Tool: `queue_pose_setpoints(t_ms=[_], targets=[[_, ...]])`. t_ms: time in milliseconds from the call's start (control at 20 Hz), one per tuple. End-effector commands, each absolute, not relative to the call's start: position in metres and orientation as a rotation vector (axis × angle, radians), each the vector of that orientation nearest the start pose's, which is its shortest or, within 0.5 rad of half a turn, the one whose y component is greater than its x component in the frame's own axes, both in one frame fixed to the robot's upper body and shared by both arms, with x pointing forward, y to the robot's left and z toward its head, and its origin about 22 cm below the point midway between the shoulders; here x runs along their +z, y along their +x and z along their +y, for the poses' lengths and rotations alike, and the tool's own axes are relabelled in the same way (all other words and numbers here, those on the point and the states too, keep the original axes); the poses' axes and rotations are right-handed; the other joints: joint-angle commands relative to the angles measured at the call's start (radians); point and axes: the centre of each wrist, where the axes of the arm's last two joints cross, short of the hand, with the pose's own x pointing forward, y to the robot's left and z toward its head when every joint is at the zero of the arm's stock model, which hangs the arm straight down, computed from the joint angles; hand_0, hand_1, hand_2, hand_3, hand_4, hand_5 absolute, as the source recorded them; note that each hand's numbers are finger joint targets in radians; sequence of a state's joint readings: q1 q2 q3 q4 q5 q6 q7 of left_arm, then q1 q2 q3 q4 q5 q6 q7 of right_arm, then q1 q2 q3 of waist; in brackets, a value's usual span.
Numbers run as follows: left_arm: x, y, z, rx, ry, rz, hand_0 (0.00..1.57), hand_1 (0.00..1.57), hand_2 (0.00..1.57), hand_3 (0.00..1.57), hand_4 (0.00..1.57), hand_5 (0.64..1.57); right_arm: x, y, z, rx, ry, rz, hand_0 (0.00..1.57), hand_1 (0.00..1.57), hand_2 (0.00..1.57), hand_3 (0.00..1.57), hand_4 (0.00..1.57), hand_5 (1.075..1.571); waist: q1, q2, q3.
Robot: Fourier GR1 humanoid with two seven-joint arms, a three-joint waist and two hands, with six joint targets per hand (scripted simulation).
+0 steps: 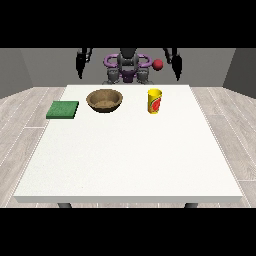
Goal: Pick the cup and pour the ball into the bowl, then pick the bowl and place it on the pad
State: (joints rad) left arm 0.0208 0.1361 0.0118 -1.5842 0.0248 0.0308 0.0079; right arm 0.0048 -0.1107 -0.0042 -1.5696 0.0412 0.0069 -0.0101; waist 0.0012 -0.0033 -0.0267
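A large white bench (pixel 130 150) fills most of the front view, with the robot (pixel 127 67) small behind its far edge at twelve o'clock. Three things sit in a row along the far part of the bench top. The yellow cup (pixel 155 101), marked with a red patch on its side, stands upright at about one o'clock from the bench's middle. The brown wooden bowl (pixel 104 100) rests upright at about eleven o'clock, well apart from the cup. The green square pad (pixel 63 110) lies flat at ten o'clock, near the bench's edge at the view's left and just beside the bowl without touching it.

A small red ball (pixel 158 64) shows above and behind the cup, at the height of the robot's body, off the bench surface and not inside the cup; what carries it cannot be told.

The hand at the view's right (pixel 176 64) hangs downward beside the robot's body, close to the ball, behind the bench edge. The hand at the view's left (pixel 80 63) hangs likewise on the other side. Both are dark and small, neither touches the cup, bowl or pad, and how far their fingers are open cannot be told.
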Motion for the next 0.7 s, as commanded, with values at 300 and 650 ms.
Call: queue_pose_setpoints(t_ms=[300, 650], targets=[[0.005, 0.208, 0.232, 0.109, -0.127, -1.586, 0.0, 0.0, 0.0, 0.0, 0.0, 1.524, -0.006, 0.216, -0.257, -0.102, -0.02, -1.534, 0.0, 0.0, 0.0, 0.0, 0.0, 1.568, 0.021, -0.305, 0.0269], [0.037, 0.19, 0.18, 0.044, -0.218, -1.704, 0.0, 0.0, 0.0, 0.0, 0.0, 1.507, 0.032, 0.238, -0.286, -0.117, -0.087, -1.655, 0.0, 0.0, 0.0, 0.0, 0.0, 1.566, 0.056, -0.183, 0.0267]])
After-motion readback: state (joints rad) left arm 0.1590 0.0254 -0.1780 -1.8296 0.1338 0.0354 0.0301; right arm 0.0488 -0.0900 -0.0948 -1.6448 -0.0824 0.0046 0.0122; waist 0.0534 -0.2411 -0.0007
